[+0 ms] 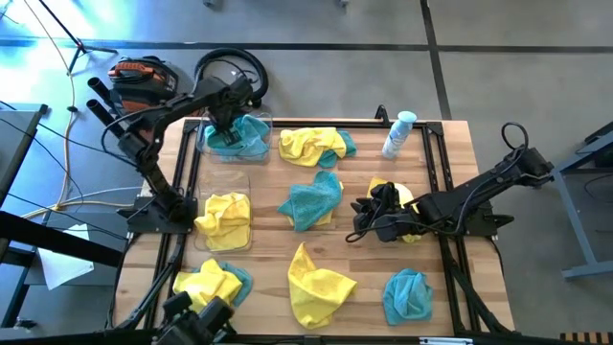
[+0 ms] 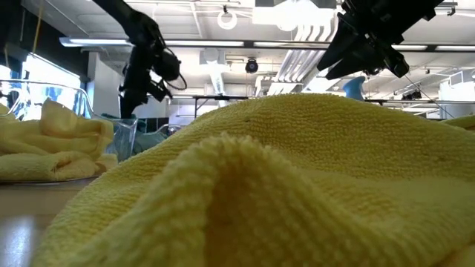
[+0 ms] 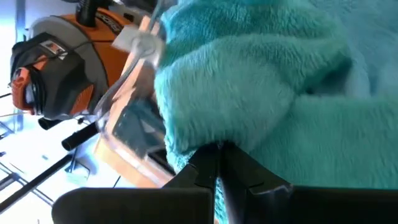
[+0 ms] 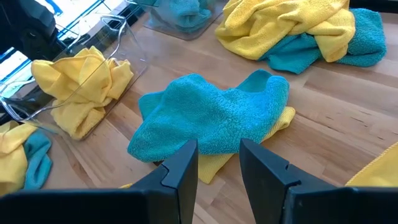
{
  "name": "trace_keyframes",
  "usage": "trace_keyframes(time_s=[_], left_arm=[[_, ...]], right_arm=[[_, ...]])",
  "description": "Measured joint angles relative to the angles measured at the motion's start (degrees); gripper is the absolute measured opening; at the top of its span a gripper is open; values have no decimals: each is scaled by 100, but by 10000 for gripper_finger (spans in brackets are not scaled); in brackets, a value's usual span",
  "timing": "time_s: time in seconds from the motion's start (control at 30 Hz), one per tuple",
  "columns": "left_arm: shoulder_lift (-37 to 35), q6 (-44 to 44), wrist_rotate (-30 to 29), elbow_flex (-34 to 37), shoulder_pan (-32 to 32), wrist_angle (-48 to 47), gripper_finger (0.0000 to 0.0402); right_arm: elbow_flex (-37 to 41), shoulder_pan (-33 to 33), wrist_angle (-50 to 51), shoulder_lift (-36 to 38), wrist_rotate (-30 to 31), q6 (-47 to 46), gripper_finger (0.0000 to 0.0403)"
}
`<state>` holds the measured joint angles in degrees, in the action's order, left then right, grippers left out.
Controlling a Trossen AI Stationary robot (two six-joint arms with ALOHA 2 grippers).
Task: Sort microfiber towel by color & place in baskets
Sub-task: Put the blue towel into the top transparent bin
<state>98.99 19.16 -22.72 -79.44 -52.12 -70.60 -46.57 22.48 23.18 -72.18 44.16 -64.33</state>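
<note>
In the high view the left gripper (image 1: 228,123) stands over the far basket (image 1: 257,150) at about 11 o'clock of the table, its fingers pressed together on a teal towel (image 3: 261,81) that it still holds over this basket. The right gripper (image 4: 219,163) hovers with fingers slightly apart at about 3 o'clock. The next loose teal towel (image 1: 311,200) lies at the table's middle, at 9 o'clock from the right gripper, with its long axis running roughly 1 to 7 o'clock. The right arm seems nearer to it. The near basket (image 1: 226,245) holds a yellow towel (image 1: 223,217).
</note>
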Motion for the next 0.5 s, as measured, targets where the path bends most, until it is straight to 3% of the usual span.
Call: trace_keyframes(time_s=[0.23, 0.5], left_arm=[[607, 106, 37, 24, -127, -113, 0], [731, 852, -158, 825, -192, 540, 0]], right_arm=[[0, 0, -39, 0, 0, -20, 112], [0, 0, -24, 0, 0, -184, 112]])
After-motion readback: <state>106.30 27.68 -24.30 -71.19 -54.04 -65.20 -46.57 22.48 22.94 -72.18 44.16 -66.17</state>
